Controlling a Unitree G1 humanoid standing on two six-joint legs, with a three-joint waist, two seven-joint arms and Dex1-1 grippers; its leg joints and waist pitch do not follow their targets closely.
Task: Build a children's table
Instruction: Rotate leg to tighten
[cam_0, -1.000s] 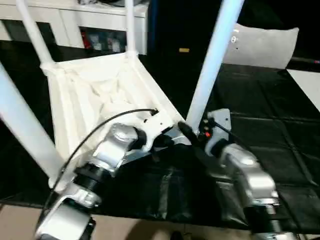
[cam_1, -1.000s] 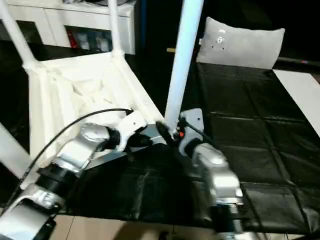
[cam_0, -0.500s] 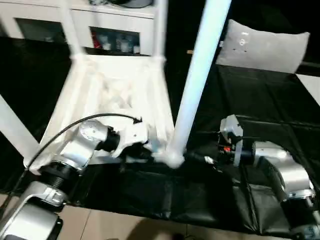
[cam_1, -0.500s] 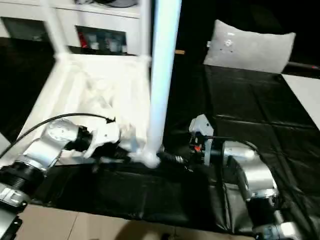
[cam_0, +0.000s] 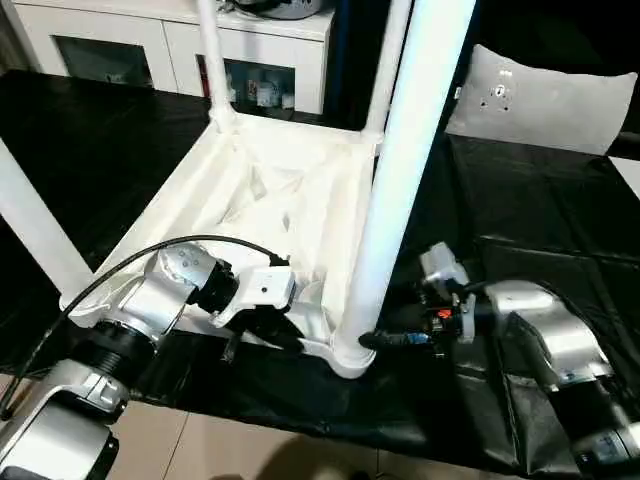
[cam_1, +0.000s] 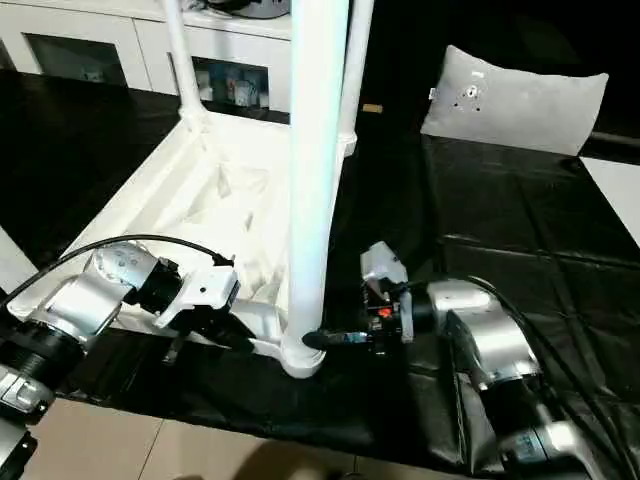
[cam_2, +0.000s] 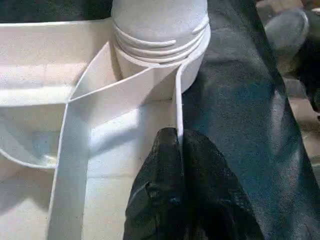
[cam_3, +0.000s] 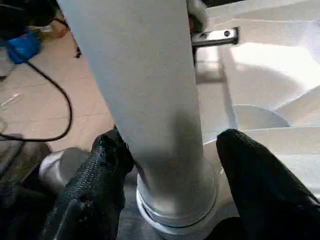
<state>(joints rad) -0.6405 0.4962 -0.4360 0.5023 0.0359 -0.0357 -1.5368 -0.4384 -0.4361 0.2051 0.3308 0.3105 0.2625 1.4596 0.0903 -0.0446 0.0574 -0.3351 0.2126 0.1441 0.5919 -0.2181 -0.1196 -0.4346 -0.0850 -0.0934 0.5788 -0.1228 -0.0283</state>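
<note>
the table top (cam_0: 270, 200) is laid underside up on the black mat (cam_0: 520, 210), and four legs are seen rising from its corner sockets. the near right leg (cam_0: 400, 180) is seated in its socket (cam_2: 160, 45), with thread rings visible at the collar, so the last leg is judged almost tightened. the left gripper (cam_2: 177, 145) is pinched shut on the top's thin rim beside that socket. the right gripper (cam_3: 170, 165) is spread around the leg's base, fingers either side; firm contact cannot be told.
</note>
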